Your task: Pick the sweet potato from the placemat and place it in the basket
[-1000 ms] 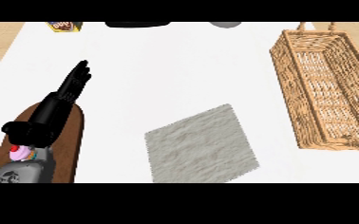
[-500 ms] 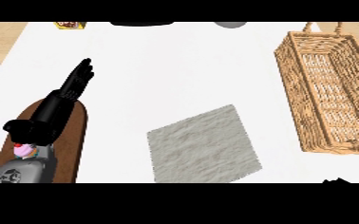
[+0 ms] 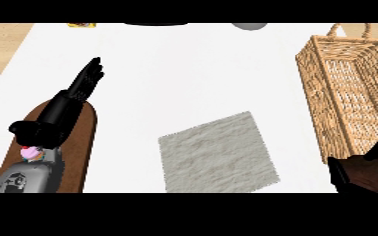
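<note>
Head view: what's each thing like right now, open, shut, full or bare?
Left robot hand: open, fingers straight, resting above the brown board.
Right robot hand: barely in view at the lower right corner.
Placemat: lying flat, nothing on it.
Basket: upright, open top, nothing seen inside.

The right hand (image 3: 339,171) now shows just below the near end of the basket (image 3: 341,95). A second ago nothing is there, and half a second ago only a small black tip peeks in. The hand curls round a dark reddish-brown lump, apparently the sweet potato (image 3: 362,174), held close beside the basket's near corner. The whole view also drifts slightly, so the basket sits a little further right.
</note>
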{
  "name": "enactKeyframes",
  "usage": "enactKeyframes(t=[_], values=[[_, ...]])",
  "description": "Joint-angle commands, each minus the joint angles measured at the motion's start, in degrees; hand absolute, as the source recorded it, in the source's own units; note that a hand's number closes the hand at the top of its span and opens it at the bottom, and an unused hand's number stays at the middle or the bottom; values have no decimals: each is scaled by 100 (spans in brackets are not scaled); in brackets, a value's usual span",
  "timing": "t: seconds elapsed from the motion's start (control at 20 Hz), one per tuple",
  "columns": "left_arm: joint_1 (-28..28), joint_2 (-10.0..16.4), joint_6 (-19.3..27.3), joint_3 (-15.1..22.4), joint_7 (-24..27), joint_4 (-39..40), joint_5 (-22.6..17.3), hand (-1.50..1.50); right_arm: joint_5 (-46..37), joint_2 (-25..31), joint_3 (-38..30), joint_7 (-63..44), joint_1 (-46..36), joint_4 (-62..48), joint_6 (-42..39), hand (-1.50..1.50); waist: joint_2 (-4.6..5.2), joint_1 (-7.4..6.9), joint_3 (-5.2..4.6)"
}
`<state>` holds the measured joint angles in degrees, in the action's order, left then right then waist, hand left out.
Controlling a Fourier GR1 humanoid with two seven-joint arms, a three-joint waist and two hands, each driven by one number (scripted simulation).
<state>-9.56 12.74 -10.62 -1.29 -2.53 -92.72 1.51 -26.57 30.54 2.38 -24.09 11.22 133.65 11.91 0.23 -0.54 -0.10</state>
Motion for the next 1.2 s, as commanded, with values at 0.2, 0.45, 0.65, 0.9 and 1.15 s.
enactKeyframes(t=[0.2, 0.45, 0.65, 0.9, 1.15], values=[[-213, -36, -55, -48, 407, 590, 93, 0, 2240, 570, -2030, -679, -1995, -1244, -603, 150, -1, 43, 8], [-210, -40, -28, -67, -122, 106, 92, 0, 2491, 880, -2375, -357, -2403, -2405, -1192, 150, -21, 45, 11], [60, -53, -46, -184, 536, 492, 165, 0, 2377, 952, -2340, 603, -2609, -3635, -1496, 150, -12, 33, 10], [-95, -22, -213, -226, 410, 515, 88, 0, 1957, 741, -2386, 1708, -2705, -4633, -1323, 150, -14, 34, 11], [111, -143, -174, -145, 677, 564, 210, 0, 1452, 525, -2376, 2832, -2978, -5795, -733, 150, -5, 7, 12]])
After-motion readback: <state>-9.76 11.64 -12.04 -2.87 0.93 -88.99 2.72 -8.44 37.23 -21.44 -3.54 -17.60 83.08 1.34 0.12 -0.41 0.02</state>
